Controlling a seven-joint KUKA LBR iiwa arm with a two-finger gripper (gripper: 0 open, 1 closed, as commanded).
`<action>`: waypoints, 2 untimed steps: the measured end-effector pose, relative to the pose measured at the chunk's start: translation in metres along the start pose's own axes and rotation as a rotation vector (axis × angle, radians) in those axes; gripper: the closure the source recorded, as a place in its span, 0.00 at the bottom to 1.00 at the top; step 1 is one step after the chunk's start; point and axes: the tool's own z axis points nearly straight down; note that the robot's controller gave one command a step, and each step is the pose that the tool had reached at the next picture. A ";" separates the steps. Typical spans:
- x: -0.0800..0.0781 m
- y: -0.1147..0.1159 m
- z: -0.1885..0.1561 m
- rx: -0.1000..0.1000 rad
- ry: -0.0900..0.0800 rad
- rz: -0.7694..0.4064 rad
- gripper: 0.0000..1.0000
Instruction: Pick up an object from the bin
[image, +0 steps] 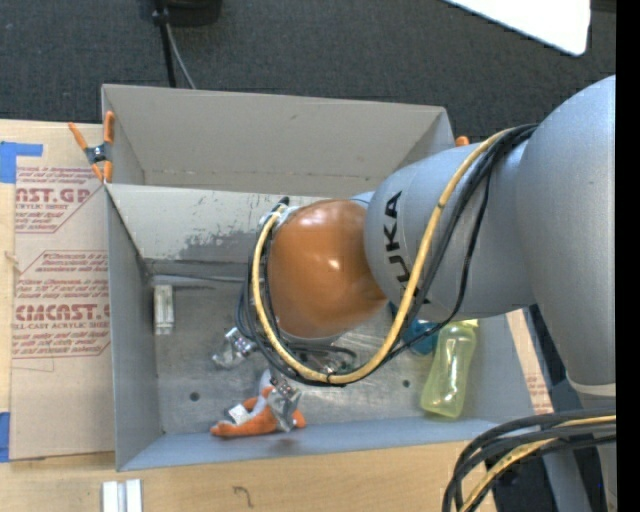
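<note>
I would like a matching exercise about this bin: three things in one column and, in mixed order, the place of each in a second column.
Things
1. bottle
2. orange toy
3. clear block

Places in the bin
A. near the view's left wall
B. at the view's right end of the floor
C. by the front wall, next to the gripper

Pairs: 1-B, 2-C, 3-A
</note>
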 end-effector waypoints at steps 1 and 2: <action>0.010 -0.025 0.056 0.013 -0.033 -0.002 0.00; 0.004 -0.010 0.057 0.005 -0.006 -0.280 1.00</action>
